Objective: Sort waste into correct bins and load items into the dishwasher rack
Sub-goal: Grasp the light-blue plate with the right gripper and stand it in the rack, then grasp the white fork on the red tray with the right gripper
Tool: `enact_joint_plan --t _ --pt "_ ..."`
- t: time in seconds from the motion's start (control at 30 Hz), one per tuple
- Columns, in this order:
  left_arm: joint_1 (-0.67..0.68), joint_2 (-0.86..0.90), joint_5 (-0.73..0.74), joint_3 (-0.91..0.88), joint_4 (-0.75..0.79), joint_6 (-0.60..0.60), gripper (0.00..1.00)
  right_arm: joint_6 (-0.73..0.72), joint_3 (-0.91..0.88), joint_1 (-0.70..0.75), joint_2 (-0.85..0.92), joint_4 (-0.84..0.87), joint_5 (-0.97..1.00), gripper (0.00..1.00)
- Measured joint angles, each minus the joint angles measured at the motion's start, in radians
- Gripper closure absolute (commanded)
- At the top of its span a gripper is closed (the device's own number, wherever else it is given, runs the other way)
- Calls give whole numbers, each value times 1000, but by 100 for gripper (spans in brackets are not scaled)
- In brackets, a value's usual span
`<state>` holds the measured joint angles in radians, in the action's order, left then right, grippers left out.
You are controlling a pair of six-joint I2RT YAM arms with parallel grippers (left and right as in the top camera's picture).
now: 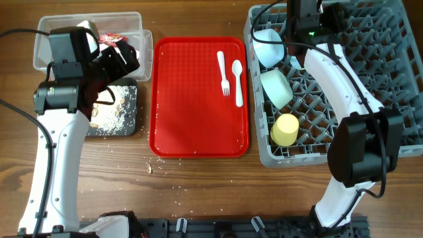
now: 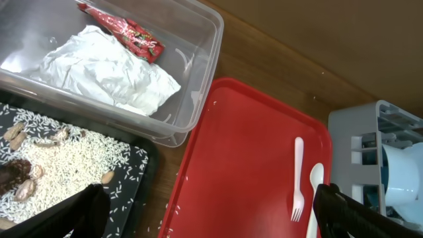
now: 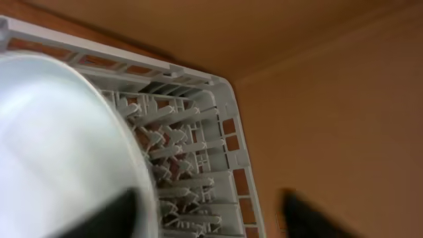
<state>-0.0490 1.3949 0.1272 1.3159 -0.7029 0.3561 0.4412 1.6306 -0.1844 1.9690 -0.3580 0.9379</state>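
- Holds left gripper (image 2: 211, 201) wide apart above shallow black rectangular tray (image 2: 135, 165) of white crumbs (image 2: 59, 165).
- Holds right gripper (image 3: 210, 201) apart beside pale blue round plate (image 3: 59, 145), over grey pegged rack (image 3: 198, 132).

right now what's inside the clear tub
The clear tub holds a crumpled white napkin with a red snack wrapper next to it. A white box also stands in the tub. Whatever lies under the napkin is covered and cannot be seen.
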Motion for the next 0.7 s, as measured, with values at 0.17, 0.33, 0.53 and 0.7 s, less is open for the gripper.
enact_joint_plan --t 0.17,0.33,0.53,0.7 --pt "0 0 0 0 0 0 0 -63 -2 -98 -57 100 -50 0" --pt "0 0 0 0 0 0 0 -580 7 -319 -107 -179 -724 12" --pt "0 0 0 0 0 0 0 -799 -1 -319 154 -301 -1028 35" --pt "0 0 0 0 0 0 0 -875 -1 -318 206 -338 -1012 36"
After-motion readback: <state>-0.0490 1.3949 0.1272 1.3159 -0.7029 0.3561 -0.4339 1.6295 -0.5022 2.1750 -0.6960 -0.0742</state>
